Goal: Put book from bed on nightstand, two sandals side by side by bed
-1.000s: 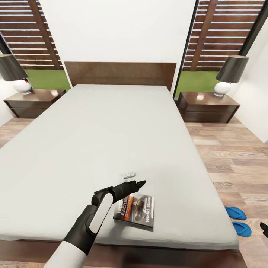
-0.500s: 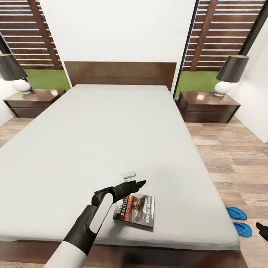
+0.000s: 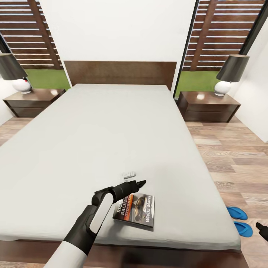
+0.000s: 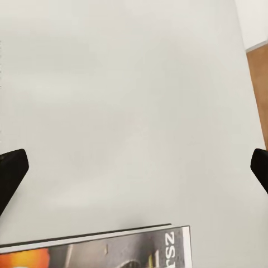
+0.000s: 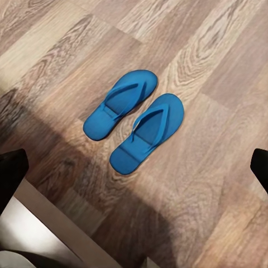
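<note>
The book (image 3: 134, 210) lies flat near the foot edge of the bed (image 3: 111, 134), its dark cover with an orange band facing up. My left gripper (image 3: 139, 183) hovers just beyond the book's far edge. In the left wrist view the left gripper (image 4: 134, 173) is open, its fingers spread wide over the grey sheet, with the book (image 4: 111, 251) close beneath. The two sandals (image 3: 236, 213) (image 3: 243, 228) lie side by side on the floor by the bed's right side. My right gripper (image 5: 134, 167) hangs open above the sandals (image 5: 120, 103) (image 5: 148, 131), holding nothing.
A dark nightstand (image 3: 33, 100) with a lamp (image 3: 11, 70) stands left of the headboard, and a matching nightstand (image 3: 208, 106) with a lamp (image 3: 230, 72) stands on the right. Wood-plank floor (image 3: 230, 156) runs along the bed's right side. A small white object (image 3: 128, 174) rests on the sheet.
The whole picture has shifted very slightly. The left arm and the book have stayed where they were.
</note>
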### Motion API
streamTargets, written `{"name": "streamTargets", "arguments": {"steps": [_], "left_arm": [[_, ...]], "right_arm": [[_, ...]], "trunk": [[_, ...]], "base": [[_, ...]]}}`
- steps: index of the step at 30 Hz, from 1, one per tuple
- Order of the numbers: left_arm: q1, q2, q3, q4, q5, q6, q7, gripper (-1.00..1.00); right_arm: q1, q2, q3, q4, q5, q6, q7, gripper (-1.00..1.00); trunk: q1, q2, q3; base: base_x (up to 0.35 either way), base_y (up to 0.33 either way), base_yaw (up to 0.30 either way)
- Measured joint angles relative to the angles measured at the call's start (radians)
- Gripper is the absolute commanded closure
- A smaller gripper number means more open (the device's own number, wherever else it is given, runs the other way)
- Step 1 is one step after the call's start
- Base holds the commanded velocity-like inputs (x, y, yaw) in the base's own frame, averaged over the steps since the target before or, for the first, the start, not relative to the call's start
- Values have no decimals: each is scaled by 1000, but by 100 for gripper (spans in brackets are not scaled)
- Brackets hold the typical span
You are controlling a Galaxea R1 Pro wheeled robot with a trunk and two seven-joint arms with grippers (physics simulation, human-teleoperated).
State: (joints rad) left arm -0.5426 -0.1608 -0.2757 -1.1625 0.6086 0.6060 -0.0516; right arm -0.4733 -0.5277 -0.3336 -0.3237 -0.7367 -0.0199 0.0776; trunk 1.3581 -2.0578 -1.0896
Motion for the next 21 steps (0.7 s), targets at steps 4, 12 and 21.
{"name": "streamTargets", "arguments": {"steps": [4,12,21], "left_arm": [[0,0,0,0,0,0,0,-100],[0,0,0,0,0,0,0,-100],[0,0,0,-5,7,0,-3,-100]], "right_arm": [[0,0,0,0,0,0,0,-100],[0,0,0,0,0,-1,0,-100],[0,0,0,0,0,0,0,-100]], "trunk": [[15,-28,-12],[23,-42,-19],[31,-56,-25]], "base": [[0,0,0],[0,0,0],[0,0,0]]}}
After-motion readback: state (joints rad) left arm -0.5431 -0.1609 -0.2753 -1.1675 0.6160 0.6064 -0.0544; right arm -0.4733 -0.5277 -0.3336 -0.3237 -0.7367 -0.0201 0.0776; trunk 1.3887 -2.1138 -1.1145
